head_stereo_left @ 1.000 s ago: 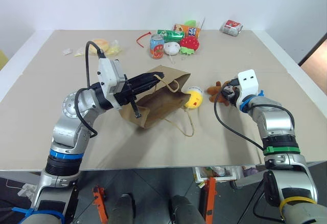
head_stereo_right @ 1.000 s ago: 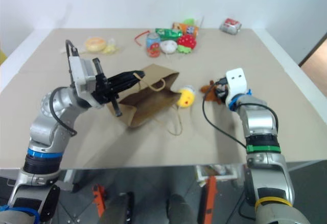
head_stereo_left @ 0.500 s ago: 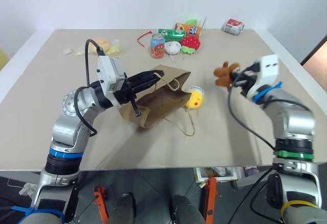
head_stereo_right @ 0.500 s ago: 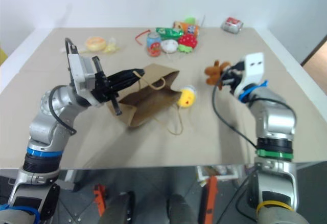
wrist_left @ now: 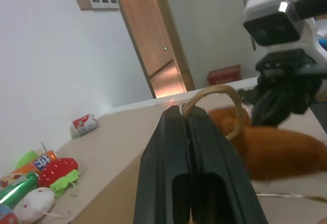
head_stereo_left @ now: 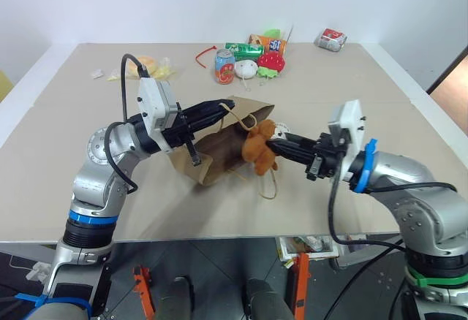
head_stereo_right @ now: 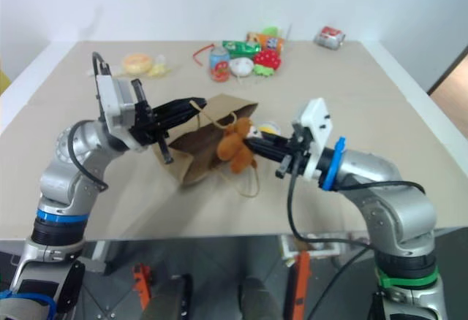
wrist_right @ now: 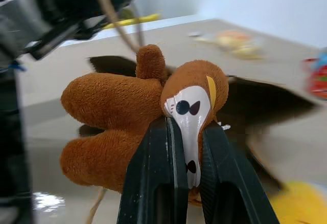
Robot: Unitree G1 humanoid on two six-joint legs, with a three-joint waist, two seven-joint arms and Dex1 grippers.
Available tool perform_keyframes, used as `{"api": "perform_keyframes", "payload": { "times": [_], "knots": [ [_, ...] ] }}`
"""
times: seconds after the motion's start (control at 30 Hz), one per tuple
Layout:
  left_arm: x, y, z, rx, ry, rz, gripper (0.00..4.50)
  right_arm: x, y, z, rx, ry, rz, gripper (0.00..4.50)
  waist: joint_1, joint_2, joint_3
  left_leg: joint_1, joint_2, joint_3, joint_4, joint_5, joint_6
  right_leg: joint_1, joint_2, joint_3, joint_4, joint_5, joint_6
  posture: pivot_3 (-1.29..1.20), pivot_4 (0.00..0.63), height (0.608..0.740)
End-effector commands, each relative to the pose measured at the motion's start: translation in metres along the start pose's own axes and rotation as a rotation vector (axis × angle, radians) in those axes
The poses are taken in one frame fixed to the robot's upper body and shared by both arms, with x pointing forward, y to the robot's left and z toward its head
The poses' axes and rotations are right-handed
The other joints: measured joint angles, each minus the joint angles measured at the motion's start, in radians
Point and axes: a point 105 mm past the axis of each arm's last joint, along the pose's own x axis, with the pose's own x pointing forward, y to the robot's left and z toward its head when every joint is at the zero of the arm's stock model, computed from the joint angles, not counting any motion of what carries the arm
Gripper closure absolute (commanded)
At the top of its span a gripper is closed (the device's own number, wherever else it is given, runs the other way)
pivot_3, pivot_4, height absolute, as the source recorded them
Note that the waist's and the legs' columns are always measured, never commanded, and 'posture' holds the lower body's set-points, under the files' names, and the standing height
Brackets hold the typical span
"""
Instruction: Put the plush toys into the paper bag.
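The brown paper bag (head_stereo_left: 216,147) lies on its side mid-table, mouth toward my right arm. My left gripper (head_stereo_left: 228,106) is shut on the bag's tan cord handle (wrist_left: 231,95) and holds the upper lip of the mouth raised. The brown monkey plush (head_stereo_left: 257,148) hangs just in front of that opening. My right gripper (head_stereo_left: 273,145) is shut on it, and the right wrist view shows the fingers (wrist_right: 153,168) clamped around its pale face. The yellow chick plush (wrist_right: 294,203) rests on the table beside the bag, mostly hidden behind the monkey and my right gripper.
At the back centre stand a drink can (head_stereo_left: 224,66), a white round plush (head_stereo_left: 246,69), a red strawberry plush (head_stereo_left: 271,61) and snack packets. A wrapped packet (head_stereo_left: 331,39) sits back right and a yellowish item (head_stereo_left: 145,63) back left. A loose handle loop (head_stereo_left: 269,185) trails in front of the bag.
My right gripper closed on the monkey, lifted it off the table on the right, and swung it left to the bag's mouth. The left gripper kept the handle and stayed put.
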Motion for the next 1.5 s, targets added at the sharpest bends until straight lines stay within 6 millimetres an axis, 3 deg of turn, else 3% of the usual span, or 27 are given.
{"api": "perform_keyframes", "payload": {
  "times": [0.03, 0.43, 0.6, 0.7, 0.73, 0.83, 0.9, 1.0, 1.17, 1.27, 1.5],
  "knots": [
    [0.002, 0.002, 0.015, 0.049, -0.04, -0.013, 4.5, 0.019, -0.005, -0.007, 0.003, 0.027, -0.014, 4.38, 0.0, 0.0, 0.0, 0.0, 0.0, 0.0, 0.0, 0.0, 0.0, 0.0, 0.0, 0.0, 0.0, 0.0, 0.0, 0.0, 0.15, 0.74],
    [0.002, 0.001, 0.017, 0.057, -0.047, -0.018, 4.5, 0.073, -0.036, -0.036, 0.114, 0.092, -0.137, 4.38, 0.001, 0.0, 0.0, -0.001, 0.001, -0.001, -0.001, 0.0, 0.0, -0.001, 0.001, -0.001, 0.0, 0.0, -0.001, 0.0, 0.15, 0.74],
    [0.002, 0.001, 0.018, 0.056, -0.053, -0.019, 4.5, 0.091, -0.034, -0.051, 0.14, 0.143, -0.173, 4.38, 0.001, 0.0, 0.0, -0.001, 0.001, -0.001, -0.001, 0.0, 0.0, -0.002, 0.001, 0.0, 0.0, 0.0, 0.0, 0.0, 0.15, 0.74],
    [0.003, 0.001, 0.018, 0.055, -0.055, -0.02, 4.5, 0.1, -0.034, -0.05, 0.176, 0.136, -0.2, 4.38, 0.001, 0.0, 0.0, -0.001, 0.001, -0.001, -0.001, 0.0, 0.0, -0.002, 0.001, 0.0, 0.0, 0.0, 0.0, 0.0, 0.15, 0.74],
    [0.003, 0.001, 0.018, 0.055, -0.055, -0.021, 4.5, 0.104, -0.034, -0.049, 0.18, 0.13, -0.207, 3.63, 0.001, 0.0, 0.0, -0.001, 0.001, -0.001, -0.001, 0.0, 0.0, -0.002, 0.001, 0.0, 0.0, 0.0, 0.0, 0.0, 0.15, 0.74],
    [0.004, 0.001, 0.018, 0.055, -0.056, -0.021, 4.5, 0.11, -0.033, -0.045, 0.196, 0.109, -0.216, 2.98, 0.0, 0.0, 0.0, -0.001, 0.001, -0.001, -0.001, 0.0, 0.0, -0.002, 0.001, 0.0, 0.0, 0.0, -0.001, 0.0, 0.15, 0.74],
    [0.004, 0.001, 0.017, 0.055, -0.057, -0.021, 4.5, 0.109, -0.035, -0.04, 0.217, 0.088, -0.226, 1.97, 0.0, 0.0, 0.0, -0.001, 0.001, -0.001, -0.001, 0.0, 0.0, -0.002, 0.001, 0.0, 0.0, 0.0, -0.001, 0.0, 0.15, 0.74],
    [0.004, 0.002, 0.017, 0.053, -0.056, -0.017, 4.5, 0.101, -0.036, -0.027, 0.278, 0.033, -0.198, 1.28, 0.0, 0.0, 0.0, -0.001, 0.001, -0.001, -0.001, 0.0, 0.0, -0.002, 0.001, -0.001, 0.0, 0.0, -0.001, 0.0, 0.15, 0.74],
    [0.004, 0.003, 0.015, 0.048, -0.057, -0.008, 4.5, 0.078, -0.036, -0.006, 0.266, -0.038, -0.164, 1.28, 0.002, 0.0, 0.0, -0.002, 0.001, -0.001, -0.001, 0.0, 0.0, -0.002, 0.001, -0.001, 0.0, 0.0, -0.001, 0.0, 0.15, 0.74],
    [0.004, 0.003, 0.015, 0.04, -0.064, 0.001, 4.5, 0.056, -0.023, 0.008, 0.219, -0.091, -0.081, 1.28, 0.002, 0.0, 0.0, -0.002, 0.001, -0.001, -0.002, 0.0, 0.0, -0.002, 0.001, -0.001, 0.0, 0.0, -0.001, 0.0, 0.15, 0.74],
    [0.005, 0.005, 0.014, 0.03, -0.065, 0.009, 4.5, -0.008, -0.022, -0.008, 0.076, 0.009, -0.085, 1.28, 0.003, 0.0, 0.0, -0.002, 0.0, -0.001, -0.002, 0.0, 0.0, -0.002, 0.0, -0.001, 0.0, -0.001, 0.0, 0.0, 0.15, 0.74]
  ]
}}
